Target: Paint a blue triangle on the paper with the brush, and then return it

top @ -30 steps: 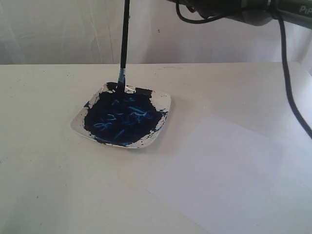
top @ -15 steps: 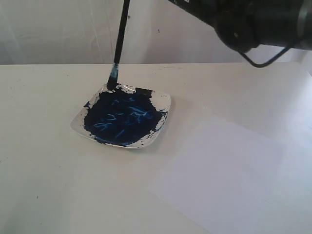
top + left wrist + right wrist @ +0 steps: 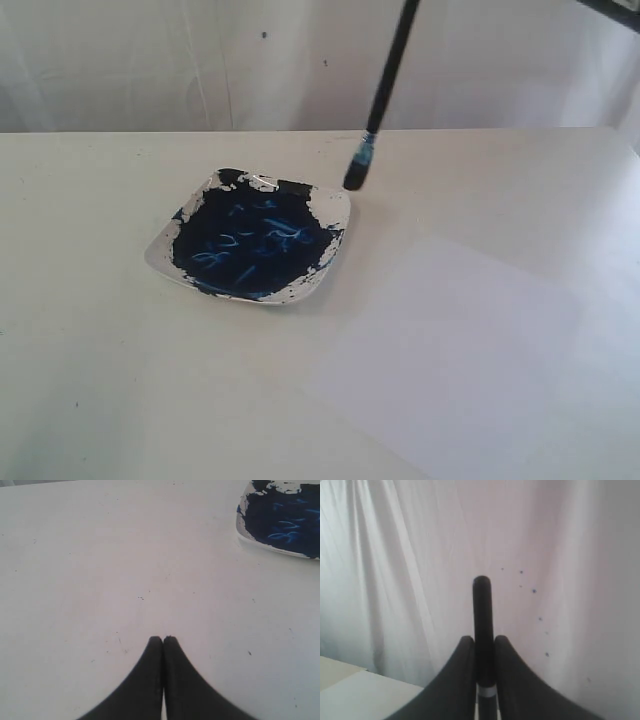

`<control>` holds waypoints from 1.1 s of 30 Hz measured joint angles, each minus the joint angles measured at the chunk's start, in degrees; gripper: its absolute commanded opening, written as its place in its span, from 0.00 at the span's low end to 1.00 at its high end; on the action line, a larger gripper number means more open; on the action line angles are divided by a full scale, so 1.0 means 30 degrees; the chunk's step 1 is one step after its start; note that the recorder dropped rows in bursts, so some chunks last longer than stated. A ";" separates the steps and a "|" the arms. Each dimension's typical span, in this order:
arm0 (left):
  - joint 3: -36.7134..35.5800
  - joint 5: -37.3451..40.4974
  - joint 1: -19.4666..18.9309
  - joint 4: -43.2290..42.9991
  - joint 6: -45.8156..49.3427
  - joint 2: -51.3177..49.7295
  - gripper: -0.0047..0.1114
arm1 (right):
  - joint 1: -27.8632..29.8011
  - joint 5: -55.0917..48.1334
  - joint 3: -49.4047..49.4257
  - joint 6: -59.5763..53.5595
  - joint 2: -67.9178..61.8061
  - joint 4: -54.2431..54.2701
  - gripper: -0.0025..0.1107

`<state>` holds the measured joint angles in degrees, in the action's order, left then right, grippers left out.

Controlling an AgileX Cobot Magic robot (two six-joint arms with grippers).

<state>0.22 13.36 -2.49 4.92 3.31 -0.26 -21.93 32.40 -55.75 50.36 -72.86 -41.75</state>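
The brush hangs tilted in the air, its black handle running up out of the exterior view. Its blue-stained tip is just past the far right corner of the paint dish, above the table. In the right wrist view my right gripper is shut on the brush handle. The paper lies flat at the front right, plain white. The blue triangle is not painted yet. My left gripper is shut and empty, low over the bare table, with the dish off to one side.
The white square dish is smeared with dark blue paint. A white curtain hangs behind the table's far edge. Part of the right arm shows at the top right corner.
The brush has left the dish's far edge and swung right, its tip now off the dish. The right arm has moved up and nearly out of the exterior view.
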 measured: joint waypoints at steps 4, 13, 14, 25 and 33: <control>0.0000 0.0000 0.0000 0.0000 0.0000 0.0000 0.04 | 0.0677 -0.1865 0.2278 0.0578 0.2873 -0.0836 0.02; 0.0000 0.0000 0.0000 0.0000 0.0000 0.0000 0.04 | 0.0953 -0.4480 0.5507 0.0716 0.8256 -0.1455 0.02; 0.0000 0.0000 0.0000 0.0000 0.0000 0.0000 0.04 | 0.0953 -0.4762 0.5787 0.0716 0.8560 -0.1455 0.02; 0.0000 0.0000 0.0000 0.0000 0.0000 0.0000 0.04 | 0.0999 -0.6027 0.7050 0.0716 0.9976 -0.1523 0.02; 0.0000 -0.0081 0.0000 0.0000 0.0616 0.0000 0.04 | 0.0999 -0.6027 0.7050 0.0716 0.9976 -0.1523 0.02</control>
<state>0.22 13.11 -2.49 4.92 5.16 -0.26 -18.94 14.31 -34.60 52.51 -42.93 -46.31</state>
